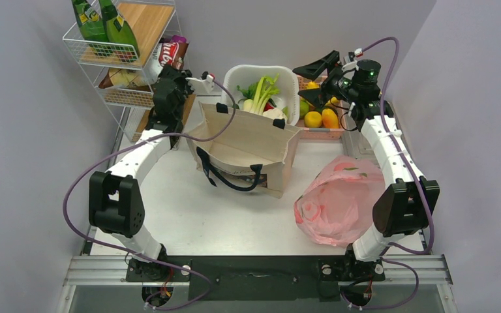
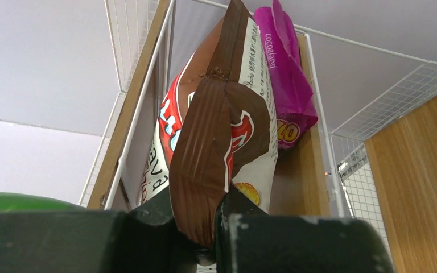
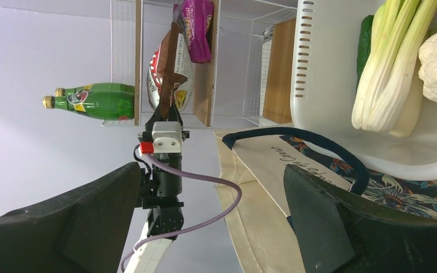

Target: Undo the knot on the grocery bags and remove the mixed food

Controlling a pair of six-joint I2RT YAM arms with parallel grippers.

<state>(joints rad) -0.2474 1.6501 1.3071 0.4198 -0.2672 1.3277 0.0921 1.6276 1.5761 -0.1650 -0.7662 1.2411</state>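
Left hand (image 2: 207, 227) is clamping the brown snack packet (image 2: 216, 131) by its bottom seam at the wire rack (image 1: 78, 42) by the tabletop's far left corner, likely shelving it; releasing should be coming next; right hand (image 1: 313, 83) is hovering, spread apart.

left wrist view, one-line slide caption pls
Left gripper shut on the edge of a brown snack packet, purple packet beside it, wire rack behind.

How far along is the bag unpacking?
Mostly done: pink bag lies slack, greens sit in the white basket, fruit in the crate, bottles on the rack. In hand: left claw pinches the brown snack packet at the rack; right claw is open. Left: release it; tote looks empty from above.
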